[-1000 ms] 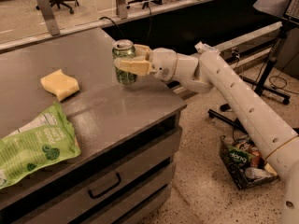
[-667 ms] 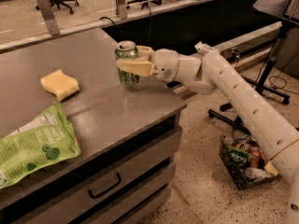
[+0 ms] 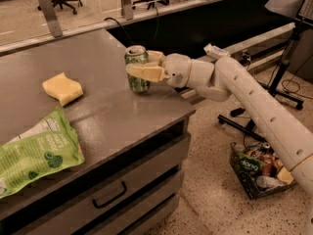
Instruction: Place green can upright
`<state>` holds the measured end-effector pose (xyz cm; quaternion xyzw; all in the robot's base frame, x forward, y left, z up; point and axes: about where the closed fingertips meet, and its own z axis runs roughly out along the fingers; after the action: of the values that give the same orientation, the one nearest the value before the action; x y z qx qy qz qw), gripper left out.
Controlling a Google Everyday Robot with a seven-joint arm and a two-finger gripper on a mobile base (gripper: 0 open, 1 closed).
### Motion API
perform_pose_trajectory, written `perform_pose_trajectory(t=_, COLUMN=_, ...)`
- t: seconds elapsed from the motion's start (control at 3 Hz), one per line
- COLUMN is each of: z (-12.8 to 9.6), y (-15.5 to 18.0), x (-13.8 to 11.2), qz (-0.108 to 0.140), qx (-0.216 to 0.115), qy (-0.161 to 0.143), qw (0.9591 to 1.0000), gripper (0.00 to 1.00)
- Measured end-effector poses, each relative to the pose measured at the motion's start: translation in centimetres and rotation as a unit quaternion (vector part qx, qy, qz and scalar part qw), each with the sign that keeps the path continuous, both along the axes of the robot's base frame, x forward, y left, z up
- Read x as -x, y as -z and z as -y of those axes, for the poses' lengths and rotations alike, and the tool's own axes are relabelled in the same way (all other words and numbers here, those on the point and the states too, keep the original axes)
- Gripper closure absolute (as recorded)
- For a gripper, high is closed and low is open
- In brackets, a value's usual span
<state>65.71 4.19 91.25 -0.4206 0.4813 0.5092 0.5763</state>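
L to R on my feed: a large flat green snack bag (image 3: pixel 34 153), crinkled glossy film w/ pale print, lies at the near left of the table (image 3: pixel 107 121), its left part cut off by the frame edge. The table top is dull brushed grey metal w/ a soft sheen. Below its near edge sit flat drawer fronts, one w/ a dark bar handle (image 3: pixel 110 196). Farther back, well apart from the bag, a yellow sponge (image 3: pixel 62 88) lies flat: a soft-looking block w/ wavy sides. Near the table's far right edge stands the green can (image 3: pixel 136 80), upright, a small metal cylinder w/ green label and silver rim, pull-tab top facing up. Its base meets the table top, tho I can't tell if its weight is fully down. My gripper (image 3: pixel 141 65) is opening around the can's middle. One flat cream-coloured finger (image 3: pixel 145 73) crosses the near side, the other shows just past the far side. Right of it, the rounded white wrist and smooth tubular arm (image 3: pixel 254 102) run off to the right, out over the speckled terrazzo floor (image 3: pixel 210 199). On the floor at near right, a dark wire basket (image 3: pixel 243 174) holds assorted pkgs.
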Motion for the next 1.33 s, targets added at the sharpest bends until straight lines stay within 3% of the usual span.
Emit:
perform_pose_trajectory(t=0.33, z=0.4, y=0.4, x=0.0, qz=-0.006, qx=0.005, qy=0.008, qw=0.9999, gripper=0.12)
perform_pose_trajectory(t=0.67, z=0.6, y=0.6, x=0.0, qz=-0.009, qx=0.015, qy=0.014, qw=0.9997, gripper=0.00)
perform_pose_trajectory(t=1.33, z=2.0, y=-0.8, x=0.6, qz=-0.016, qx=0.091, qy=0.035, qw=0.9951, gripper=0.00)
